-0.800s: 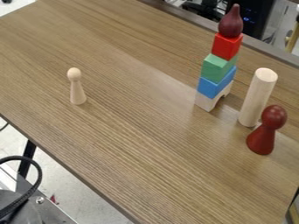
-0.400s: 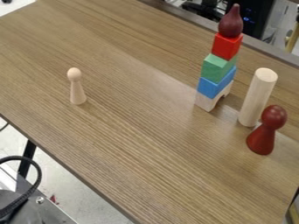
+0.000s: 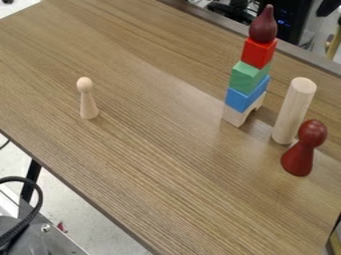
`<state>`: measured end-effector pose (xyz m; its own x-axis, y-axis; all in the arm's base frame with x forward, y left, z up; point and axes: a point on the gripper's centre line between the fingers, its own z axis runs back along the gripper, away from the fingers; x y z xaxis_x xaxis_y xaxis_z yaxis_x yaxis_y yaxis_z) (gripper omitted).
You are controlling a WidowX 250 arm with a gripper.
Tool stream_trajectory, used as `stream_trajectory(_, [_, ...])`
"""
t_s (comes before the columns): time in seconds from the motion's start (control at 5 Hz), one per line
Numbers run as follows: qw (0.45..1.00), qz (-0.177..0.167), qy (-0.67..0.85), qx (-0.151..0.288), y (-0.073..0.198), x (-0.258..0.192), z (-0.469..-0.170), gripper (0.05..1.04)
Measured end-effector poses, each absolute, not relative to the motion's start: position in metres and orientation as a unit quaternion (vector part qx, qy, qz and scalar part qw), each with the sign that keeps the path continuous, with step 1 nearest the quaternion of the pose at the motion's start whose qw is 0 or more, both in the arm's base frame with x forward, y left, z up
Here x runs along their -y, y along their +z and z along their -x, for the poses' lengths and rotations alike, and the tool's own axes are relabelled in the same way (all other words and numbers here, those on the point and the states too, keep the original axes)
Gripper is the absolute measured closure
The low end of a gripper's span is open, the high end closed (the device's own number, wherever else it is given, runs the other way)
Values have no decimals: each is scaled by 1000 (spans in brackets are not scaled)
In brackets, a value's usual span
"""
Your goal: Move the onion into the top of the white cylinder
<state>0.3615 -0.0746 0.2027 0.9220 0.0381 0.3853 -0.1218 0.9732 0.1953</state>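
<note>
wood-grain table (image 3: 153, 149) | pale speckled floor (image 3: 93, 229) beside it | black equipment (image 3: 287, 25) past far edge

The table (image 3: 160, 164) bears a pale pawn (image 3: 88, 105), arched block (image 3: 234, 116), cylinder (image 3: 291, 114) and red pawn (image 3: 299, 157).

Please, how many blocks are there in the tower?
4: the red block directly under the onion, then the green block, the blue block, and the pale arched block at the bottom.

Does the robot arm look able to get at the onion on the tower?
Probably yes: the onion sits atop the block tower, with nothing touching its sides. Whether the arm reaches that far I can't judge, and a nudge might topple the narrow tower.
</note>
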Motion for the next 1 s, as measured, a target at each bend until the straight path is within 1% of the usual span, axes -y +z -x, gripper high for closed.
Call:
stream_trajectory(0.2, [976,-108,52,181,197,63,-364,85])
stream_trajectory(0.4, [976,-108,56,178,197,57,-365,85])
stream_trajectory(0.8, [980,-92,59,166,190,53,-364,85])
stream_trajectory(1.0, [981,-90,58,158,183,50,-362,85])
